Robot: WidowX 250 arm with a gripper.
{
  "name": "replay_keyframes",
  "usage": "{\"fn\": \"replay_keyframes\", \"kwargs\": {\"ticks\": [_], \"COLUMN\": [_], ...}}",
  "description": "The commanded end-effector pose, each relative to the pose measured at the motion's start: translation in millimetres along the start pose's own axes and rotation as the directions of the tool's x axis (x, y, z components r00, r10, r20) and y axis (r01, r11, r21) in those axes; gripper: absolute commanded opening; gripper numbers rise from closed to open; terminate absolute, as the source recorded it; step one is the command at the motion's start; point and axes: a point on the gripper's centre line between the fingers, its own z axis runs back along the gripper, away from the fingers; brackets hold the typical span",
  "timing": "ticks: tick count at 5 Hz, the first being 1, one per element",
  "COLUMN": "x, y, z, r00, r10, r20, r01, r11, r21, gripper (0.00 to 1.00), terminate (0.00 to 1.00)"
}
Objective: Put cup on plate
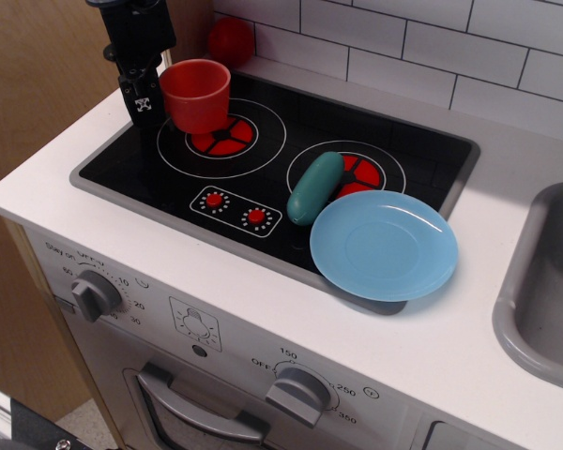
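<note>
A toy kitchen stove top seen from above and in front. My gripper (146,101) comes down from the top left, a black arm ending right at the left side of the cup (196,94), where its handle would be. The handle is hidden behind my fingers, so I cannot tell whether they are spread or pinching it.

The cup is red-orange and stands upright at the far left of the black cooktop (131,164), on the far edge of the left burner (223,139), which is drawn as a white ring with red wedges.

The plate (383,245) is light blue, round and shallow. It lies well apart from the cup, at the near right corner of the cooktop, partly overhanging onto the white counter (469,347). It is empty.

A teal pickle (314,187) lies on the right burner, its near end just beside the plate's left rim. A red ball (231,40) sits at the far left against the white tiled wall. A grey sink (544,291) shows at the right edge. Grey knobs (94,296) line the stove front below.
</note>
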Motion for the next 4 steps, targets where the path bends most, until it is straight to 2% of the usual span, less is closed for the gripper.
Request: {"fn": "replay_keyframes", "kwargs": {"ticks": [1,2,4], "x": [13,19,37], "y": [9,4,-23], "z": [28,52,85], "r00": [1.000,0.996,0.982], "r10": [-0.006,0.046,0.102], "r20": [0.024,0.075,0.157], "r01": [0.005,-0.053,-0.117], "r11": [0.999,0.994,0.989], "r21": [0.039,0.095,0.089], "gripper": [0.00,0.00,0.00], "terminate": [0.00,0.00,0.00]}}
